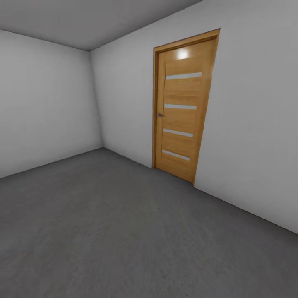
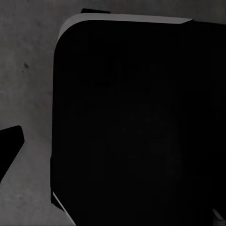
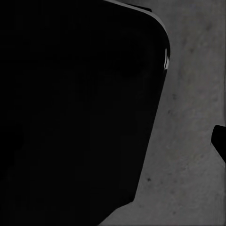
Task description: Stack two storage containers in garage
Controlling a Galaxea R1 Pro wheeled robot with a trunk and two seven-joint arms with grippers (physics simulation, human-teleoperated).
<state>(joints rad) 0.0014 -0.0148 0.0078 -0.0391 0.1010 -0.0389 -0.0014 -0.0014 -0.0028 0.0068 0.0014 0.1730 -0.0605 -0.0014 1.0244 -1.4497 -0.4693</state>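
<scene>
Garage floor (image 1: 124, 231); black bulk (image 2: 136, 122) blocking wrist views

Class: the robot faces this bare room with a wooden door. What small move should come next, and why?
Probably turn the base to look for the bins. The head view shows the grey floor, white walls and a closed wooden door, with no bin in sight. Both wrist views look down past a dark body onto floor, so a search likely comes before any grasp.

Bare white-grey walls (image 1: 49, 103), grey ceiling (image 1: 82, 20), mottled grey floor (image 1: 124, 231); an orange-wood door (image 1: 182, 111) with four glass slits stands shut.
</scene>
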